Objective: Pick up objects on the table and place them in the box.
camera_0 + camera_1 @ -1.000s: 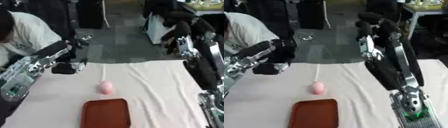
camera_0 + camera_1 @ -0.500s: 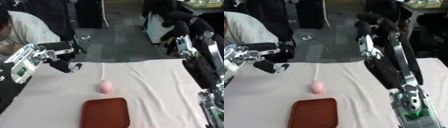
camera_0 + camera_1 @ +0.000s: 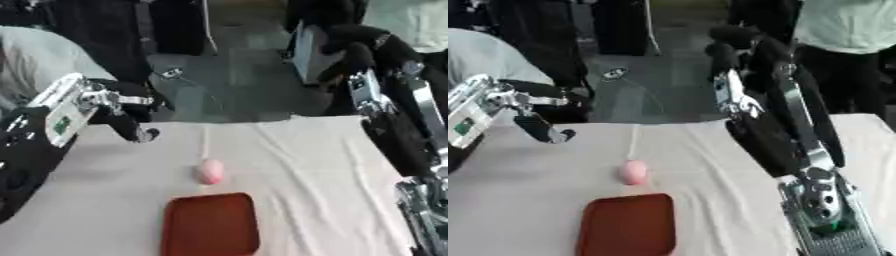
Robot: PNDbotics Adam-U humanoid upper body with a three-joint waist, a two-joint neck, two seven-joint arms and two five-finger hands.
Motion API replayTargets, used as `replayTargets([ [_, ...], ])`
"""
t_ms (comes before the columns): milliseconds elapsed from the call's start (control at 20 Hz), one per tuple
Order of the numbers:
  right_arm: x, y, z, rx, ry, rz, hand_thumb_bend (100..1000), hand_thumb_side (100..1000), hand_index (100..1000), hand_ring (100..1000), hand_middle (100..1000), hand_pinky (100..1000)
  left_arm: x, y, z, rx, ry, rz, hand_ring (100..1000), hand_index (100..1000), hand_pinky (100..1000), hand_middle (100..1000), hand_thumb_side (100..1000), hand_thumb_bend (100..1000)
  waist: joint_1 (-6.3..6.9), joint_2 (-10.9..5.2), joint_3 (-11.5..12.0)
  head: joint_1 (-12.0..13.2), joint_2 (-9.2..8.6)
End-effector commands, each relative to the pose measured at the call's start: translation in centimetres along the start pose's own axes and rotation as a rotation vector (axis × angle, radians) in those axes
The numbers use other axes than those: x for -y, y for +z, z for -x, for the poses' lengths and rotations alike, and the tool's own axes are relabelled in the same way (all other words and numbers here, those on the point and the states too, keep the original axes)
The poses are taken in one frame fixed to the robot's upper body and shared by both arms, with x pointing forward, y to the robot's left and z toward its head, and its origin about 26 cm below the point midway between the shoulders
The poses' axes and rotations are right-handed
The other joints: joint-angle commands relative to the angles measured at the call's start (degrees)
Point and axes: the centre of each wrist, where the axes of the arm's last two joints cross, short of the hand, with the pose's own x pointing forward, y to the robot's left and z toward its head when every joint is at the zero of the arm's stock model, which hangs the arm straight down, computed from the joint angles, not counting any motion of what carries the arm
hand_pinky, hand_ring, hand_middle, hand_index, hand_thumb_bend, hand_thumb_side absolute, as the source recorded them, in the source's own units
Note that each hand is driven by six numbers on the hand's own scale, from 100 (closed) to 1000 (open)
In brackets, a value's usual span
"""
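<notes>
A small pink egg-shaped object (image 3: 209,171) lies on the white cloth, just beyond the dark red box (image 3: 212,225), a shallow tray near the front edge. My left hand (image 3: 133,124) hovers over the table's far left part, well left of the pink object; its fingers (image 3: 542,128) point mostly sideways, to the right, relaxed, and hold nothing. My right hand (image 3: 730,46) is raised high above the table's far right side, its fingers loosely bent, empty.
The white cloth-covered table (image 3: 306,165) ends at a far edge, with dark floor and a cable beyond it. People stand or sit at the far left and far right. My right arm (image 3: 815,190) runs down the right side.
My left hand has sunk a little and turned. The pink object, the box and my right hand have stayed put.
</notes>
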Motion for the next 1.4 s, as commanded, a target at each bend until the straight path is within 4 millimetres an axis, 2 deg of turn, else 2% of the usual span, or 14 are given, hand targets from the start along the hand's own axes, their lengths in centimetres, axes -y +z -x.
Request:
replayTargets([
  [50,0.0,-0.3,-0.6,0.025,0.0,-0.006,100,727,805,552,656,334,-1.2,-0.1,0.2,0.026,-0.03,0.039,924,1000,901,996,255,800,0.11,-0.88,-0.17,0.31,0.22],
  [500,-0.2,-0.5,-0.8,0.032,-0.007,-0.028,100,729,805,554,657,335,-1.1,-1.2,0.3,0.108,-0.024,0.096,928,1000,907,998,326,847,0.25,-0.67,-0.67,0.85,0.3],
  [700,-0.3,-0.5,-0.9,0.035,-0.012,-0.034,100,730,805,555,656,337,-0.9,-1.7,0.2,0.1,-0.023,0.123,938,1000,912,1000,407,869,0.25,-0.66,-0.85,0.94,0.1],
  [800,-0.4,-0.6,-1.0,0.037,-0.013,-0.035,100,730,805,555,656,337,-0.7,-2.0,0.1,0.102,-0.024,0.14,943,1000,924,1000,490,890,0.25,-0.65,-0.94,1.03,-0.02],
  [850,-0.4,-0.6,-1.0,0.038,-0.015,-0.036,100,730,805,555,656,337,-0.6,-2.2,0.0,0.104,-0.025,0.147,945,1000,928,1000,609,919,0.25,-0.64,-0.99,1.06,-0.09],
  [900,-0.4,-0.6,-1.0,0.038,-0.016,-0.036,100,730,805,555,656,337,-0.5,-2.4,0.0,0.108,-0.022,0.15,950,1000,937,1000,796,948,0.26,-0.64,-1.03,1.08,-0.16],
  [950,-0.4,-0.6,-1.0,0.039,-0.016,-0.036,100,730,805,555,656,337,-0.4,-2.5,0.0,0.111,-0.018,0.153,954,1000,948,1000,875,963,0.27,-0.63,-1.08,1.1,-0.23],
  [1000,-0.4,-0.6,-1.0,0.04,-0.017,-0.037,100,730,805,555,656,337,-0.4,-2.6,0.0,0.113,-0.015,0.155,954,1000,948,1000,875,963,0.27,-0.63,-1.11,1.11,-0.26],
  [1050,-0.5,-0.6,-1.1,0.041,-0.018,-0.037,100,730,805,555,656,338,-0.3,-2.7,-0.1,0.118,-0.011,0.157,954,1000,959,1000,977,992,0.28,-0.62,-1.2,1.15,-0.32],
  [1100,-0.5,-0.7,-1.1,0.042,-0.02,-0.037,100,729,805,555,656,338,-0.2,-2.9,-0.1,0.123,-0.004,0.158,955,1000,969,1000,1000,999,0.29,-0.6,-1.29,1.2,-0.34],
  [1400,-0.6,-0.8,-1.2,0.047,-0.022,-0.028,100,727,805,556,656,340,0.5,-3.7,-0.2,0.136,0.051,0.166,955,1000,1000,1000,1000,997,0.46,-0.51,-1.83,2.15,0.03],
])
